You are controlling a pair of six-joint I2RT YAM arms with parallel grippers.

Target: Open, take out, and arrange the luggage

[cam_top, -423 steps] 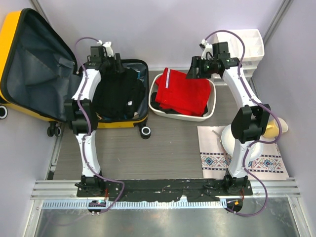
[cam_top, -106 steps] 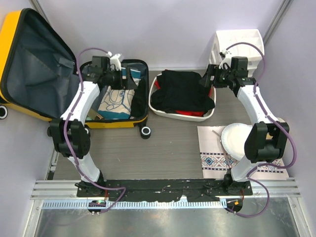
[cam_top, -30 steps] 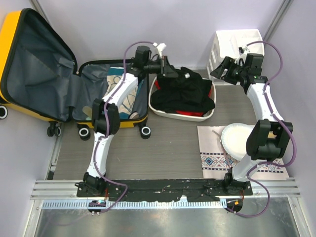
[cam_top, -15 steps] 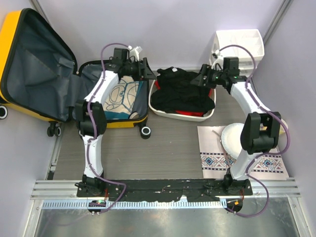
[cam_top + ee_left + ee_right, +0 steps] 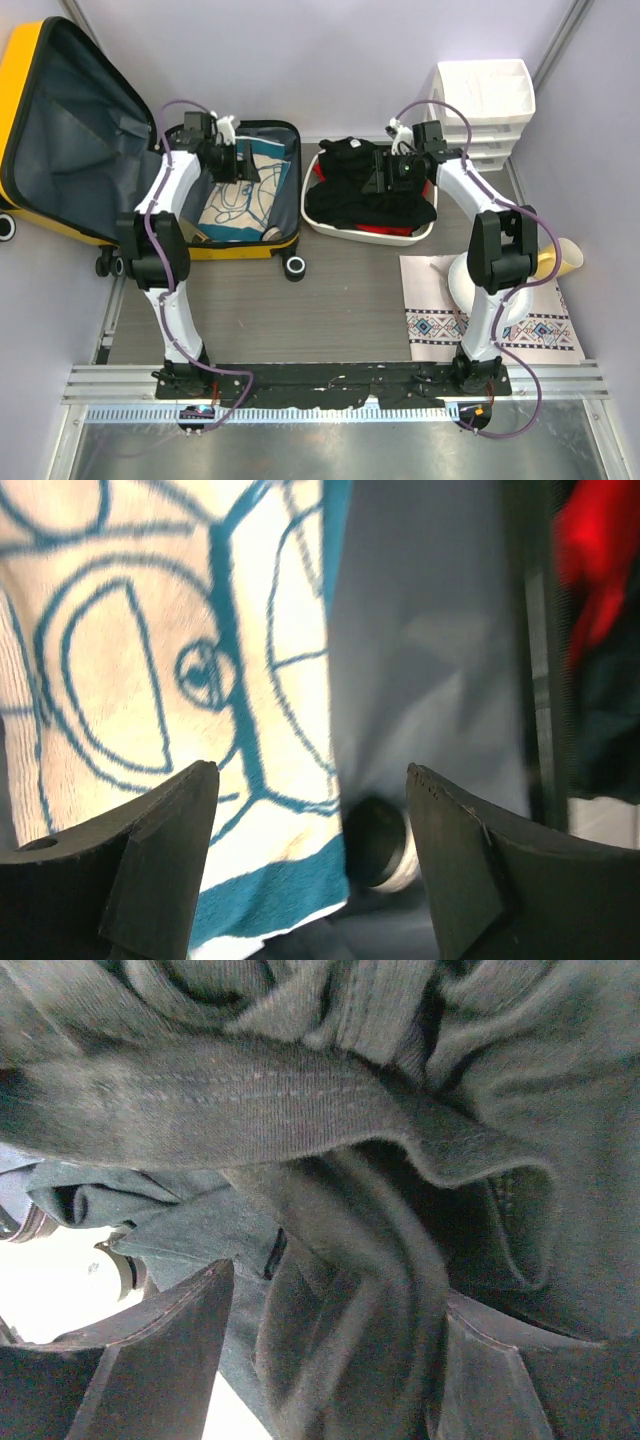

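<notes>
Now the luggage stands wide open at the far left of the desk. Its lid leans back against the wall and its lower half lies flat. What has just changed is inside that half. The black garment that filled it about fourteen seconds ago is gone, and a white towel with teal print lies uncovered there. The garment now lies piled in the white basin just beside the luggage. It covers the red garment that lay on top back then, so only a red edge shows.

I judge one item taken out and the towel next.

My left gripper was over the basin a second ago and at the luggage's right wall half a second ago. It has swung back over the towel, with its jaws spread and nothing between them.

My right gripper was up by the white drawer organizer a second ago. It has come down onto the black garment with its jaws wide apart. Folds bulge between them but are not pinched.
</notes>
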